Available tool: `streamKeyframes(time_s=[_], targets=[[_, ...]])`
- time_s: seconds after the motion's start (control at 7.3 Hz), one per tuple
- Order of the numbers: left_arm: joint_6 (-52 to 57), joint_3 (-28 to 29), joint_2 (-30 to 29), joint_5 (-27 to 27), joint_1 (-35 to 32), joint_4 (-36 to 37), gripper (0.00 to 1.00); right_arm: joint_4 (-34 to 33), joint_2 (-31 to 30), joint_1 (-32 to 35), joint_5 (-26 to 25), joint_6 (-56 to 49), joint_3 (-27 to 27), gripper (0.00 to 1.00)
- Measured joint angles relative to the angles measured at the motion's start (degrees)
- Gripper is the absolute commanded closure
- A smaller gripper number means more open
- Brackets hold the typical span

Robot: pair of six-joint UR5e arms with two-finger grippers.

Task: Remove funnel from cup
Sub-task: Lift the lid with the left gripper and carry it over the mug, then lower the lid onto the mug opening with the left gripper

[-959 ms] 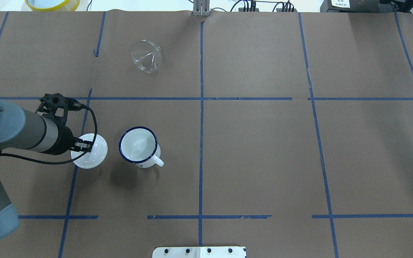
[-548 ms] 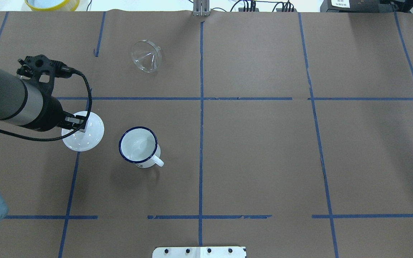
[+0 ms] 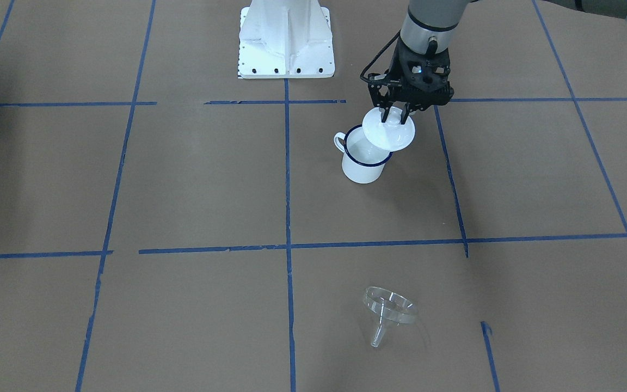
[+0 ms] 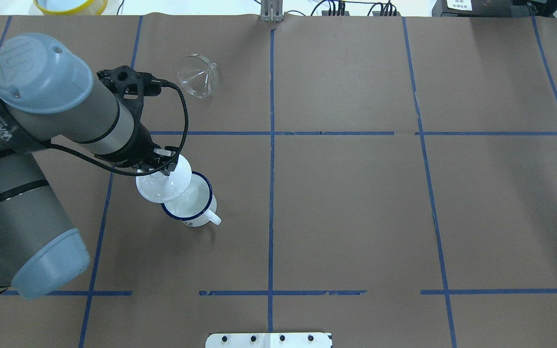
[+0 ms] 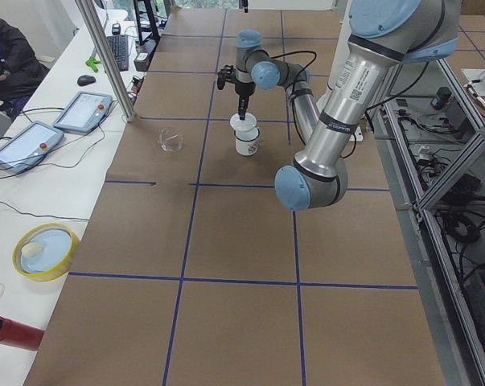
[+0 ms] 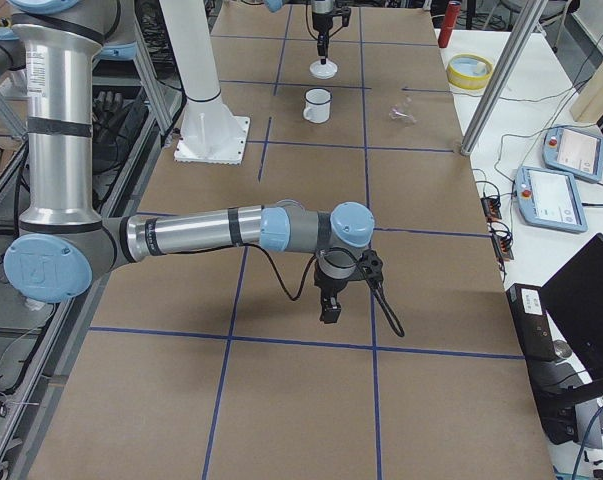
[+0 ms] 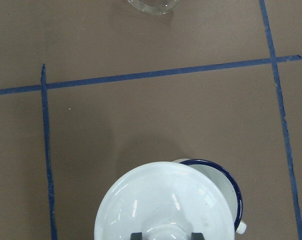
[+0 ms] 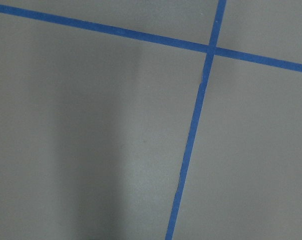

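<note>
Count: 1 funnel (image 4: pixel 197 76), 1 cup (image 4: pixel 192 205), 1 white lid (image 4: pixel 162 183), 2 arms. The funnel is out of the cup, lying tilted on the surface (image 4: pixel 356 203), well apart from it. The cup stands upright. Left jaws are clamped on the lid's knob (image 7: pixel 166 231), with the lid in the air, overlapping the cup rim (image 4: pixel 209 192) in the overhead view. Right jaws hang over the surface; open or closed, cannot tell.
</note>
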Motion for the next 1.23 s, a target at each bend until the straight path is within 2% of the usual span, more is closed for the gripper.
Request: streamKeyframes(time_s=[0.41, 1.23], targets=[[-2.4, 2.6, -0.2, 0.2, 2.8, -2.3, 1.00, 0.0, 0.0, 0.0, 0.0, 0.0, 0.0, 0.00], [-2.5, 5.1, -0.3, 0.3, 3.2, -3.6, 1.00, 0.0, 0.0, 0.0, 0.0, 0.0, 0.0, 0.00]])
